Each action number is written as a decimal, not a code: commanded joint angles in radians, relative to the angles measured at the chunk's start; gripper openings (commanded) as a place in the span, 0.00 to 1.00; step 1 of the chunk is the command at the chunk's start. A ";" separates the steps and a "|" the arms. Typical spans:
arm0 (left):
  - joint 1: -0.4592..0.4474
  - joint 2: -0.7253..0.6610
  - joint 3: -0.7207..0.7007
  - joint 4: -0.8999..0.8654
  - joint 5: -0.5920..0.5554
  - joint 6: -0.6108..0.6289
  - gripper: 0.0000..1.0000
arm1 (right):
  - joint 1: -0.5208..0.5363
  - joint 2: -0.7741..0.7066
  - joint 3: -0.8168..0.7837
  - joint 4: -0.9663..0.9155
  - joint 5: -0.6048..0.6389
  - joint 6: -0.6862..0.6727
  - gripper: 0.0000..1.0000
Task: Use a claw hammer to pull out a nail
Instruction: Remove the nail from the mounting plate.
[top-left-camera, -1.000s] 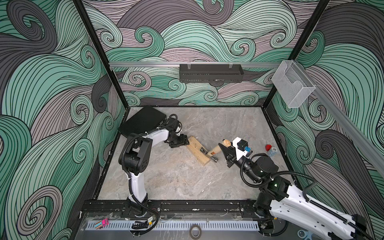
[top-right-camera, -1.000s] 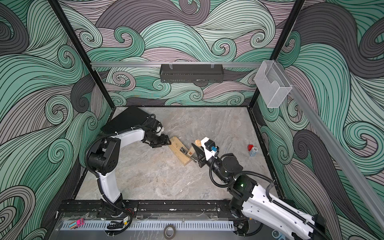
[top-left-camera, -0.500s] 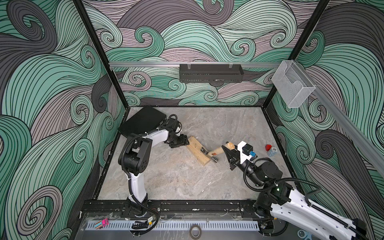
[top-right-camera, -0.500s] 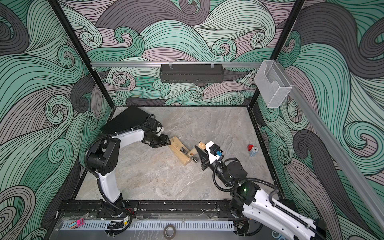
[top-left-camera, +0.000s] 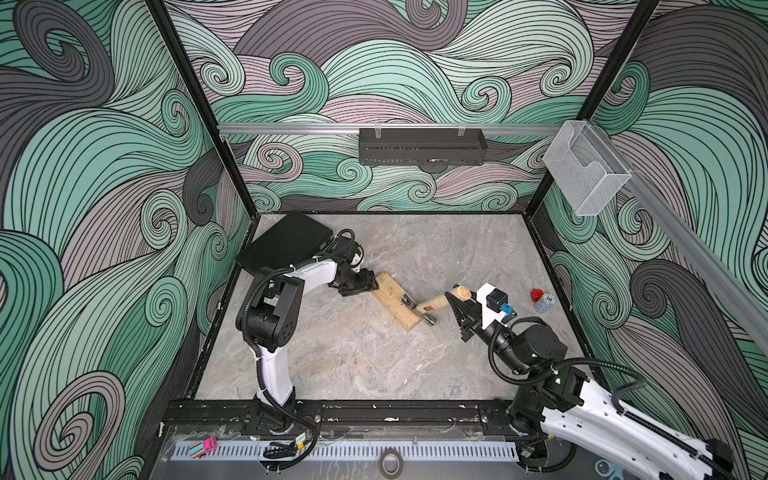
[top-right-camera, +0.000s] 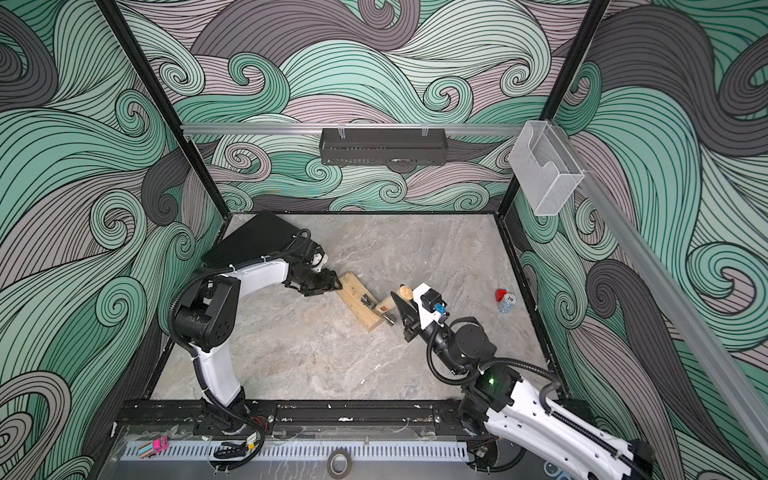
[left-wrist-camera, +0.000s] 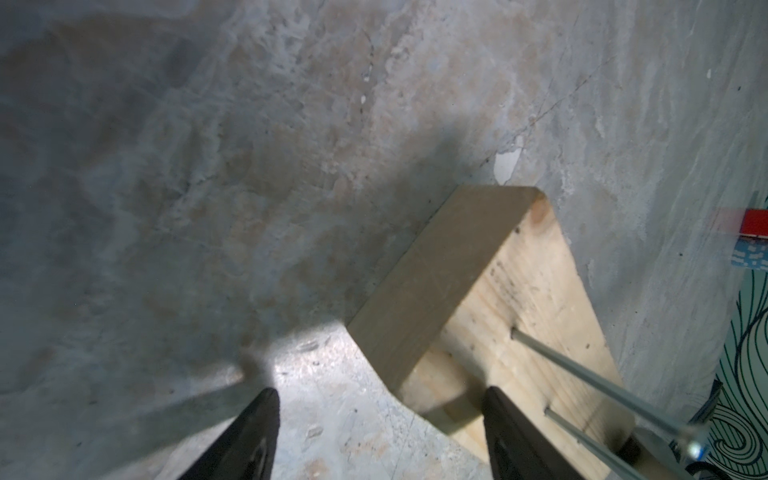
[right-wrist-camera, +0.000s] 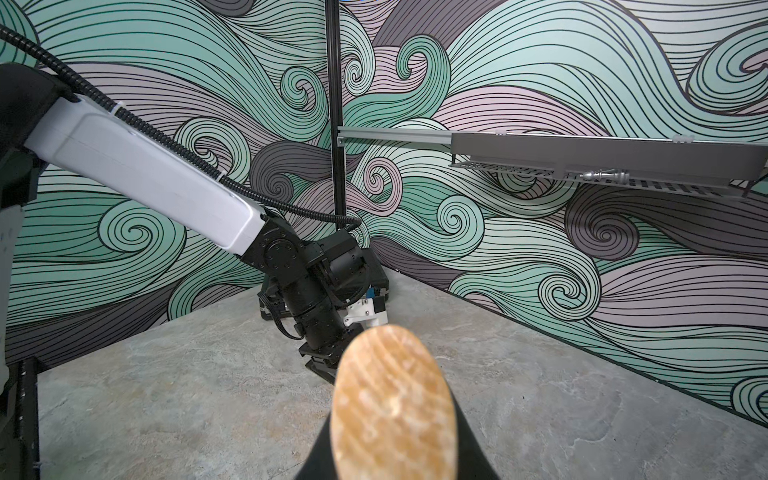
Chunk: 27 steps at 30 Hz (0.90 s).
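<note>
Steel nails (left-wrist-camera: 582, 374) show best from left wrist; left fingers (left-wrist-camera: 253, 440) spread, right fingers (top-left-camera: 458, 311) clamp claw hammer (top-left-camera: 438, 301).

Claw hammer (top-left-camera: 440, 301) handle swung to the right
Its butt end has been carried slightly rightward and nearer by the right end effector (top-left-camera: 456, 300) clamped on it, and the right arm's elbow has been drawn right.

Left gripper (left-wrist-camera: 380, 395) spread wide — one finger over wooden block (left-wrist-camera: 457, 266), two nails (left-wrist-camera: 590, 377) slanting out, marbled floor (left-wrist-camera: 249, 166)
</note>
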 joint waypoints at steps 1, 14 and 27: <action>-0.004 -0.014 -0.033 -0.108 -0.059 0.003 0.74 | 0.017 0.007 0.041 -0.016 -0.029 0.052 0.00; -0.032 -0.062 -0.026 -0.096 -0.016 0.018 0.73 | 0.018 0.090 0.229 -0.053 -0.067 0.020 0.00; -0.062 -0.170 -0.051 -0.035 0.016 0.050 0.73 | 0.018 0.164 0.346 -0.020 -0.091 -0.009 0.00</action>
